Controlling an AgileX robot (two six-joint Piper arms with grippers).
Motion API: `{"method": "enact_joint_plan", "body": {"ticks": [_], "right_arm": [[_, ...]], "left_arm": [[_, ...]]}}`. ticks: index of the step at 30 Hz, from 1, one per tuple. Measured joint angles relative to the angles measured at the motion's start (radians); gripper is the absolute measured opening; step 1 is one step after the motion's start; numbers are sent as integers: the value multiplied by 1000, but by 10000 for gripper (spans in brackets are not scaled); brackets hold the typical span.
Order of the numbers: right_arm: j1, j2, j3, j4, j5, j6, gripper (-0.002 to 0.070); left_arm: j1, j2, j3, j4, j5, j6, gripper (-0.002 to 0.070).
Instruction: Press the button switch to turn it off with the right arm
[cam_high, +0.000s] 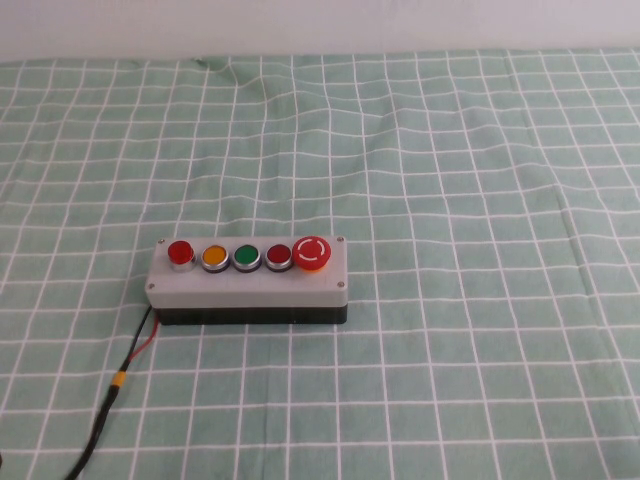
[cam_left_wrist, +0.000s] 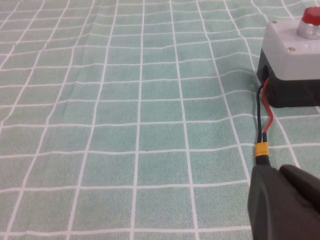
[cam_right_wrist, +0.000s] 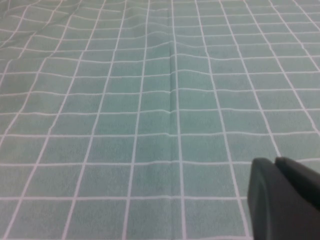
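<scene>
The button switch (cam_high: 248, 288) is a light grey box on a black base, left of the middle of the table. Its top carries a row of red, yellow, green and red buttons and a large red mushroom button (cam_high: 311, 253). One end of it shows in the left wrist view (cam_left_wrist: 292, 52). My left gripper (cam_left_wrist: 277, 171) is shut and empty, low over the cloth just short of the cable connector. My right gripper (cam_right_wrist: 274, 162) is shut and empty over bare cloth, with the switch out of its view. Only the tip of my left gripper shows in the high view.
A black cable (cam_high: 108, 405) with red and black wires and a yellow connector (cam_left_wrist: 261, 151) trails from the box's left end to the table's near edge. A green checked cloth (cam_high: 480, 200) with some wrinkles covers the table. A white wall runs along the far edge.
</scene>
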Motion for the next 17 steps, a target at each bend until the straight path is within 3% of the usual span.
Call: {"method": "enact_joint_plan", "body": {"ticks": [17], "right_arm": [[-6, 0, 0, 9, 0, 0, -16]], "left_arm": [[0, 0, 0, 0, 0, 0, -3]]}}
